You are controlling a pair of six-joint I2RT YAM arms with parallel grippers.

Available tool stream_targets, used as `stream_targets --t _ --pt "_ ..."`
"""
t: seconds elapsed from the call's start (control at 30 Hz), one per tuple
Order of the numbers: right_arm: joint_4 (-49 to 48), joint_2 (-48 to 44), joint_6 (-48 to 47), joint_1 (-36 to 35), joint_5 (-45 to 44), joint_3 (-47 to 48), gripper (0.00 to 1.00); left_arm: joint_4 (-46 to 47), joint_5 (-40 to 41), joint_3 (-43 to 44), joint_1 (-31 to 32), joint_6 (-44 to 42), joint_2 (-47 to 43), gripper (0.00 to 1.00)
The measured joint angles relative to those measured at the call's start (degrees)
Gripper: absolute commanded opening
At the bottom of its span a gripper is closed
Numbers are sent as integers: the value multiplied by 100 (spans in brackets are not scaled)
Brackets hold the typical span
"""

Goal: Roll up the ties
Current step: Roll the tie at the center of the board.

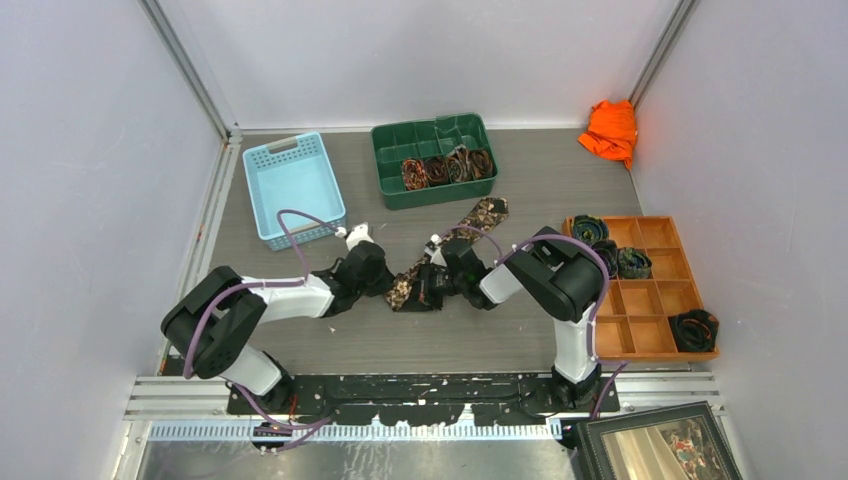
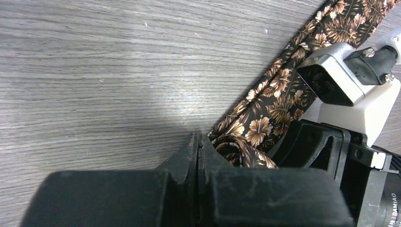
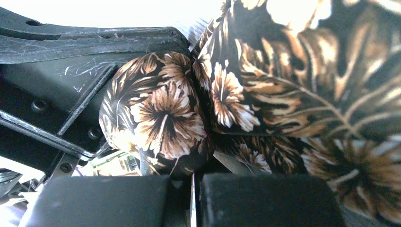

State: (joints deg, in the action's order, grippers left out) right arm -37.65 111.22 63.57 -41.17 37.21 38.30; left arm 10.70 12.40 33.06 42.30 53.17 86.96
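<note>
A brown floral tie (image 1: pixel 470 225) lies diagonally in the table's middle, with its wide end toward the green bin. Its near end (image 1: pixel 405 292) is bunched between my two grippers. My left gripper (image 1: pixel 385 278) is shut. In the left wrist view its tips (image 2: pixel 199 139) rest on the table, with the tie (image 2: pixel 265 109) against the right finger. My right gripper (image 1: pixel 432 282) is shut on the tie. In the right wrist view a rolled lump of tie (image 3: pixel 156 120) bulges just beyond the jaws (image 3: pixel 194 176). Rolled ties (image 1: pixel 448 166) sit in the green bin.
A blue basket (image 1: pixel 262 185) stands at the back left and a green bin (image 1: pixel 385 170) at the back middle. A wooden divided tray (image 1: pixel 655 305) on the right holds several coiled ties. An orange cloth (image 1: pixel 611 130) lies in the back right corner. A framed picture (image 1: pixel 660 445) is at the near right.
</note>
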Motion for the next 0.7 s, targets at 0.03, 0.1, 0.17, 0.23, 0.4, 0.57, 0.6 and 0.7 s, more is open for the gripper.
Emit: stream_targets --t 0.03,0.1,0.17,0.23,0.4,0.57,0.6,0.7 --pt "-9 26 7 0 17 20 2 -9 15 4 2 0 0 0" --pt "-13 31 24 0 17 26 4 -133 133 66 15 2 0 0" --pt "-17 28 17 0 9 22 10 -426 339 195 26 7 0 0" --pt "4 -39 -28 0 -24 -26 17 -807 597 352 35 -20 0 0" --pt "579 -767 -348 0 -164 -260 42 -2135 1464 955 9 -214 -55 0" --pt "2468 -2959 -1379 -96 -927 -46 99 -3073 2267 1781 -59 -505 -492 0" --pt "2889 -3309 -1620 -144 -1141 85 100 -3200 2396 1923 -70 -560 -643 0" --pt "4201 -4350 -2566 -282 -1919 660 100 -3578 2721 2225 -70 -614 -1233 0"
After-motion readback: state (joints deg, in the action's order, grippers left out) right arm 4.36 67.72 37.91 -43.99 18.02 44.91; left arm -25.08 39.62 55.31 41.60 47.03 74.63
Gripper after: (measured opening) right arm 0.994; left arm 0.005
